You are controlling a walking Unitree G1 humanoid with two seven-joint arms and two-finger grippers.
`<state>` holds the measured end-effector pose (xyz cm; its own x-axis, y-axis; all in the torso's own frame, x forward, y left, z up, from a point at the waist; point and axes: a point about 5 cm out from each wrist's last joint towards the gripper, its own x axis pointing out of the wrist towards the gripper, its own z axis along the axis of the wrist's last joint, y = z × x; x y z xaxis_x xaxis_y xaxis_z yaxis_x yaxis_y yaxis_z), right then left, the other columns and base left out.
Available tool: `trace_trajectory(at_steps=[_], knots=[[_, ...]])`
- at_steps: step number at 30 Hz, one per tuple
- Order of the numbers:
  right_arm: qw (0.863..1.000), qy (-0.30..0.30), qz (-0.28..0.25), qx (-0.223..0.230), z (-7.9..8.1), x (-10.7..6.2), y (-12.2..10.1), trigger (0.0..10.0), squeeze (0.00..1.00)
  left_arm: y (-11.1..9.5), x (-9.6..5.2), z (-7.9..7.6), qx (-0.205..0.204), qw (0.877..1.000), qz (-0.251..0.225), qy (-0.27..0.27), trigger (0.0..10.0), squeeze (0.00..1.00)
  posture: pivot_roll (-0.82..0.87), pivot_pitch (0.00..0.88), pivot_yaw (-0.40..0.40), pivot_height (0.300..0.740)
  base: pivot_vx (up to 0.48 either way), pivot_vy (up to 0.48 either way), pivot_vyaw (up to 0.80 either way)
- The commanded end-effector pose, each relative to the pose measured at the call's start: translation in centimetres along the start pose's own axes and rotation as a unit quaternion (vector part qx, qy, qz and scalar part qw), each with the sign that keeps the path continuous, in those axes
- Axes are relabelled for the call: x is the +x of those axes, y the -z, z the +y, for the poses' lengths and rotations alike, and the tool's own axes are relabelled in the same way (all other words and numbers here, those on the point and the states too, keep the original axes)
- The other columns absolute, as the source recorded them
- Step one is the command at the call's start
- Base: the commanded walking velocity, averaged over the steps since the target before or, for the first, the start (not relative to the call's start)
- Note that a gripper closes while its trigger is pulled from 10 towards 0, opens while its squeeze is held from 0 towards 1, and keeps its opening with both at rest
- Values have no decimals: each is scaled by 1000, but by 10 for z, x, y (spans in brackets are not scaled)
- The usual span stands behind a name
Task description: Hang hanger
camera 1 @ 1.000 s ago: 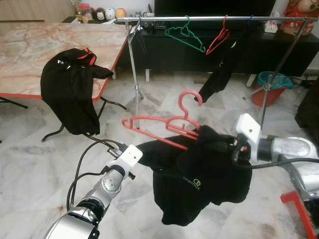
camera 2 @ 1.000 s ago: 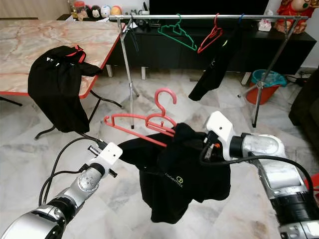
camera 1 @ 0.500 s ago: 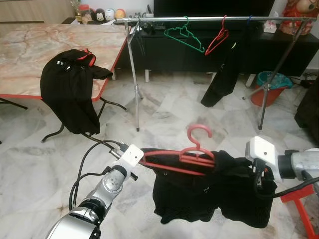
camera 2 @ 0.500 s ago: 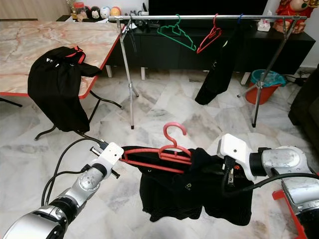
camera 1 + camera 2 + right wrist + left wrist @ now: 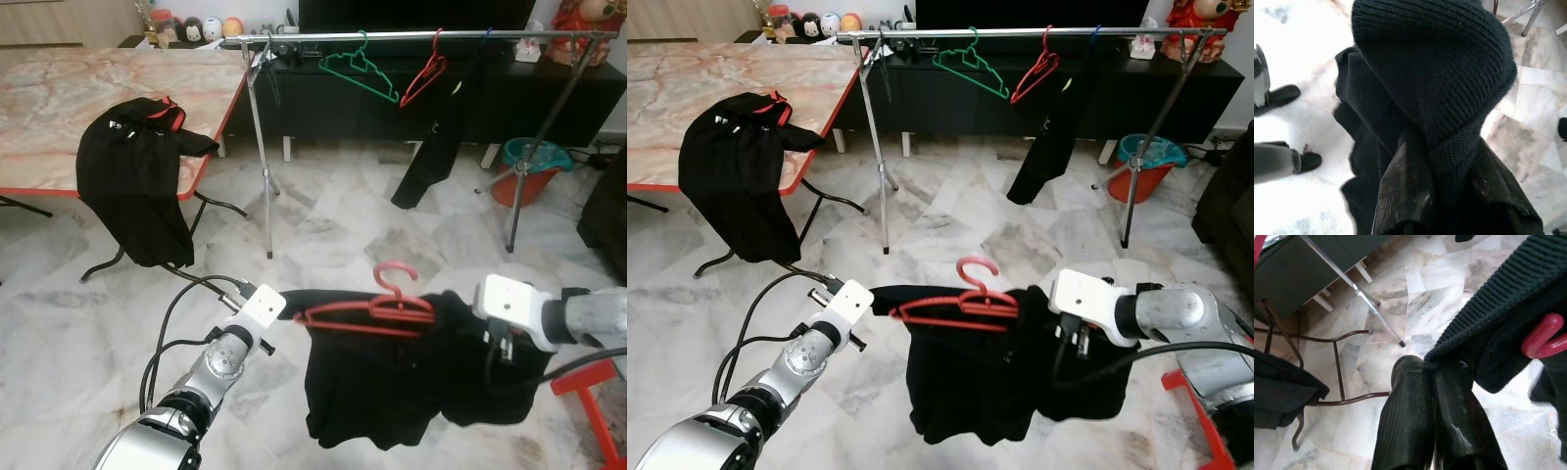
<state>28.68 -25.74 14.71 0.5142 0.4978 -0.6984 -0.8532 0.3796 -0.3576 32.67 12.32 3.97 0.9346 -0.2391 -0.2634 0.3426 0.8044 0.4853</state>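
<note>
A red plastic hanger (image 5: pixel 367 315) carries a black knit sweater (image 5: pixel 382 387) that hangs between my two arms, low over the marble floor. At the sweater's left shoulder, my left gripper (image 5: pixel 1426 363) is shut on the knit edge, with the hanger's red end (image 5: pixel 1542 335) close by. At the other shoulder, my right gripper (image 5: pixel 1444 142) is shut on a fold of the same sweater. The hanger's hook (image 5: pixel 397 274) points up. The steel clothes rail (image 5: pixel 411 36) stands well beyond, across the room.
On the rail hang a green hanger (image 5: pixel 358 70), a red hanger (image 5: pixel 423 76) and a black garment (image 5: pixel 431 147). A marble-top table (image 5: pixel 59 98) at the left has a black shirt (image 5: pixel 137 186) draped over its edge. A red bucket (image 5: pixel 529 171) sits at the right.
The hanger has swung from a steep tilt to nearly level. My right gripper dropped and moved right, stretching the sweater out between both grippers.
</note>
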Motion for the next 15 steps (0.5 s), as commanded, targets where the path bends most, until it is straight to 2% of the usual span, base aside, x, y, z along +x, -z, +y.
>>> trace_trajectory(at_steps=[1, 3, 9, 13, 15], knots=[[999, 40, -13, 16, -13, -14, -2, 0, 0, 28, -10, 18, -12, 997, 64, -36, 0, 0, -280, 42, 25, 740, 0, 0, 0], [998, 38, -43, 30, -12, -13, -8, 0, 0, 28, -10, 17, -10, 997, 64, -32, 0, 0, -279, 43, 24, 740, 0, 0, 0], [998, 42, -31, 22, -13, -11, -7, 0, 0, 29, -11, 14, -5, 998, 64, -25, 0, 0, -280, 45, 23, 740, 0, 0, 0], [999, 39, 2, 5, -11, -8, -1, 0, 0, 29, -11, 14, -6, 998, 65, -24, 0, 0, -279, 44, 22, 740, 0, 0, 0], [998, 31, 51, -19, -6, -5, 9, 0, 0, 27, -10, 15, -9, 998, 64, -24, 0, 0, -279, 44, 22, 740, 0, 0, 0]])
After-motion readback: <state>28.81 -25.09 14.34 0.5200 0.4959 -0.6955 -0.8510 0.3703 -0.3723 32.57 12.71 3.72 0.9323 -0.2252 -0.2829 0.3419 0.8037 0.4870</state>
